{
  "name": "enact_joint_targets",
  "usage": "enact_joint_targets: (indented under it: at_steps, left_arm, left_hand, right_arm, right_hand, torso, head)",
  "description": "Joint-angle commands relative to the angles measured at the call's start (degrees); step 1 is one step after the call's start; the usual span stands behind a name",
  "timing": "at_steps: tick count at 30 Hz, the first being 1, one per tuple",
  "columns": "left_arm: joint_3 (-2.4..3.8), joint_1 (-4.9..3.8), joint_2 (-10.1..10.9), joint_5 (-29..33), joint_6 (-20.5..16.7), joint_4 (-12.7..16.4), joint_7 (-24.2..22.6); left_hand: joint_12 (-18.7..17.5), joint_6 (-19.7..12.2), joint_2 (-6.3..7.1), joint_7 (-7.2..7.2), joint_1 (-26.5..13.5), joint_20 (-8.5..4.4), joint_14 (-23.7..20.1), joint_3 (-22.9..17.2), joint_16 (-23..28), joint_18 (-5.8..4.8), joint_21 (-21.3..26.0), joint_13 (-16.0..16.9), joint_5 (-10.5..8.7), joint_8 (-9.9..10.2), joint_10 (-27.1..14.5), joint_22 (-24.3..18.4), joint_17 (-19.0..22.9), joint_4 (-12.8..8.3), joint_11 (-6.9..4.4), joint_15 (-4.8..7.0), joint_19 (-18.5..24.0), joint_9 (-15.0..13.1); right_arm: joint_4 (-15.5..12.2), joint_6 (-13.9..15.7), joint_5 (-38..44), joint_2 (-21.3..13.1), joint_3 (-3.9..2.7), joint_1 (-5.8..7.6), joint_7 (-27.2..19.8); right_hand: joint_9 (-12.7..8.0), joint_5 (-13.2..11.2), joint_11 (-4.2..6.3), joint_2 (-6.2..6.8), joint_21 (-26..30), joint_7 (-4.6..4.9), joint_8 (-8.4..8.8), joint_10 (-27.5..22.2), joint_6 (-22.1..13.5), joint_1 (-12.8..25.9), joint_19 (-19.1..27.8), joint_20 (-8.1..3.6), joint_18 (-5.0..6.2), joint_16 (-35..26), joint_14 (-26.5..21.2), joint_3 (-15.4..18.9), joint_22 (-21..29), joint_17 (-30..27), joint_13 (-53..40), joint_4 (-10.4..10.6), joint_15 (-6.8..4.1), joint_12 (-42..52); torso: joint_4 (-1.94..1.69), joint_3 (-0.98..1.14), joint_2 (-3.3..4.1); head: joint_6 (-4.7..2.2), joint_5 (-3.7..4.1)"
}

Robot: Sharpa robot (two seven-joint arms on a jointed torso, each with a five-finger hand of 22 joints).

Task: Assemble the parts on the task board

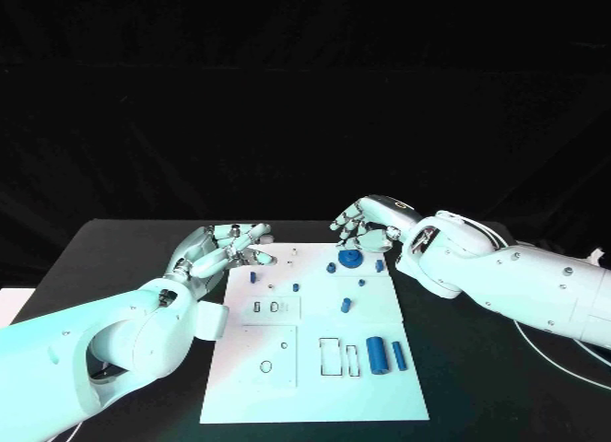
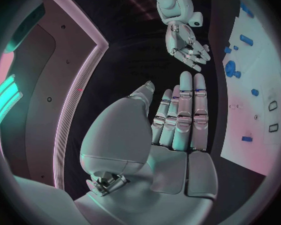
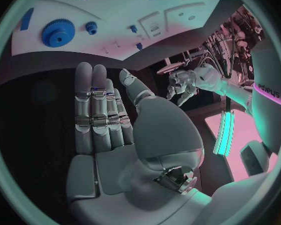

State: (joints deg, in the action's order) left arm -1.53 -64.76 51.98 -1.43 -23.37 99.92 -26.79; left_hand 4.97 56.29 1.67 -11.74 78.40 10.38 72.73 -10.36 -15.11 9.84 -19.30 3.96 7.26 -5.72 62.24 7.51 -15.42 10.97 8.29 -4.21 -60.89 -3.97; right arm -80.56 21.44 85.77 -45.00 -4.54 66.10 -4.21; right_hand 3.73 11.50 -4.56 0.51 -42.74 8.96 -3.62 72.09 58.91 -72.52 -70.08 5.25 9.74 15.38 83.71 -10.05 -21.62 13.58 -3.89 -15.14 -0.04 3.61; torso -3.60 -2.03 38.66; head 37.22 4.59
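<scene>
The white task board (image 1: 286, 387) lies in the middle of the black table. A blue gear (image 1: 349, 257) stands near its far edge, with small blue parts (image 1: 331, 267) around it and two blue cylinders (image 1: 376, 354) near the right side. My left hand (image 1: 226, 244) hovers at the board's far left corner with straight fingers, and the left wrist view shows this hand (image 2: 178, 115) empty. My right hand (image 1: 365, 224) is just beyond the gear at the far edge; its fingers (image 3: 100, 110) are flat and hold nothing. The gear (image 3: 58, 32) lies ahead of them.
Black table surrounds the board (image 2: 268, 70) on all sides. Several slots and outlines (image 1: 338, 357) are cut into the board's near half. Each wrist view shows the other hand across the far edge: the right hand (image 2: 187, 45) and the left hand (image 3: 181, 85).
</scene>
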Motion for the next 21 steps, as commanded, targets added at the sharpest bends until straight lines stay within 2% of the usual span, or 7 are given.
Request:
enact_joint_targets:
  at_steps: [1,2,4,10,14,18,21]
  left_arm:
    - [0.13,-0.33,0.18,2.57,1.67,0.98,0.33]
    - [0.16,-0.40,0.26,2.67,1.68,1.26,0.32]
    - [0.18,-0.47,0.36,2.73,1.70,1.52,0.32]
    - [0.22,-0.59,0.56,2.86,1.86,2.16,0.42]
    - [0.23,-0.61,0.55,2.90,1.95,2.20,0.53]
    - [0.23,-0.62,0.54,2.96,2.04,2.19,0.68]
    - [0.23,-0.62,0.53,3.00,2.07,2.12,0.77]
  left_hand:
    - [-0.41,-0.33,0.51,-0.18,-0.31,0.03,0.35,-0.09,-0.29,0.66,-0.28,-0.07,-0.27,0.30,-0.36,0.08,-0.40,-0.17,0.00,0.01,-0.41,0.09]
    - [-0.42,-0.34,0.51,-0.18,-0.31,0.03,0.36,-0.09,-0.29,0.66,-0.29,-0.07,-0.26,0.31,-0.37,0.08,-0.42,-0.17,0.00,0.01,-0.42,0.09]
    - [-0.43,-0.34,0.52,-0.18,-0.31,0.03,0.36,-0.09,-0.30,0.66,-0.29,-0.07,-0.27,0.31,-0.38,0.08,-0.44,-0.18,0.00,0.01,-0.43,0.09]
    - [-0.60,-0.42,0.51,-0.23,-0.33,0.03,0.23,-0.10,-0.25,0.63,-0.29,-0.09,-0.25,0.43,-0.52,0.06,-0.63,-0.23,0.05,-0.03,-0.43,0.10]
    - [-0.76,-0.52,0.52,-0.34,-0.41,0.07,0.02,-0.08,-0.16,0.60,-0.25,-0.10,-0.26,0.59,-0.64,0.02,-0.85,-0.25,0.14,-0.11,-0.37,0.10]
    - [-0.95,-0.59,0.48,-0.46,-0.51,0.16,-0.48,-0.08,0.11,0.55,-0.09,-0.10,-0.25,0.77,-0.77,-0.09,-1.15,-0.31,0.25,-0.26,-0.13,0.08]
    - [-0.98,-0.61,0.46,-0.48,-0.53,0.18,-0.60,-0.09,0.18,0.54,-0.04,-0.09,-0.25,0.82,-0.79,-0.12,-1.22,-0.32,0.28,-0.29,-0.06,0.08]
  right_arm:
    - [-0.01,-6.12,14.35,0.44,-0.04,0.38,7.29]
    - [-0.08,-7.27,15.47,0.61,-0.04,0.51,7.97]
    - [-0.16,-8.36,16.42,0.75,-0.04,0.61,8.56]
    - [-0.06,-12.23,18.29,1.27,-0.05,0.83,9.96]
    - [0.49,-12.98,18.64,1.77,-0.04,0.87,10.30]
    - [1.02,-13.33,18.78,2.17,-0.04,0.89,10.61]
    - [1.28,-13.75,18.81,2.38,-0.04,0.89,10.76]
  right_hand:
    - [0.20,-0.69,0.06,0.64,-3.59,-0.25,-0.09,-1.41,-0.63,0.58,-0.60,-0.19,0.56,2.01,2.45,-0.65,-2.31,2.50,-0.17,0.61,-0.27,0.10]
    - [0.29,-1.44,0.15,1.37,-7.29,-0.30,-0.10,-2.09,-0.40,0.88,-0.59,-0.33,0.35,3.49,2.22,-1.06,-6.07,4.43,-0.35,1.19,-0.32,0.10]
    - [0.38,-1.45,0.20,1.38,-11.26,-0.53,-0.23,-1.93,0.04,0.89,-1.52,-0.33,-0.31,4.80,2.45,-1.57,-10.98,5.76,-0.57,1.68,-0.53,0.18]
    - [0.62,-1.55,1.28,1.93,-27.12,-1.99,-0.41,-0.63,2.44,1.12,-6.97,-0.98,-3.24,12.63,2.71,-3.59,-31.96,10.86,-1.45,3.51,-1.59,0.19]
    - [0.48,-1.64,1.37,2.91,-33.32,-2.12,-0.11,-0.83,2.56,1.10,-8.87,-1.03,-4.57,16.70,2.33,-5.02,-40.89,12.88,-1.56,4.42,-1.70,0.08]
    - [0.45,-1.61,1.47,3.99,-38.13,-2.20,-0.12,-0.26,2.81,0.98,-10.77,-0.61,-5.78,34.72,2.66,-6.82,-48.45,25.72,-1.54,5.83,-1.62,-0.01]
    - [0.43,-1.68,1.52,4.55,-39.29,-2.10,-0.09,-0.33,2.73,1.07,-11.39,-0.66,-6.06,38.68,2.80,-7.23,-50.42,29.37,-1.55,6.44,-1.57,0.01]
  torso:
    - [-0.46,-0.41,1.28]
    - [-0.53,-0.47,1.42]
    - [-0.61,-0.53,1.61]
    - [-0.80,-0.70,2.16]
    - [-0.85,-0.70,2.50]
    - [-0.92,-0.81,2.82]
    - [-1.01,-0.85,3.02]
  head:
    - [-0.22,0.45]
    - [-0.25,0.52]
    - [-0.23,0.60]
    - [-0.58,0.86]
    - [-0.63,1.09]
    - [-0.61,1.16]
    - [-0.69,1.27]
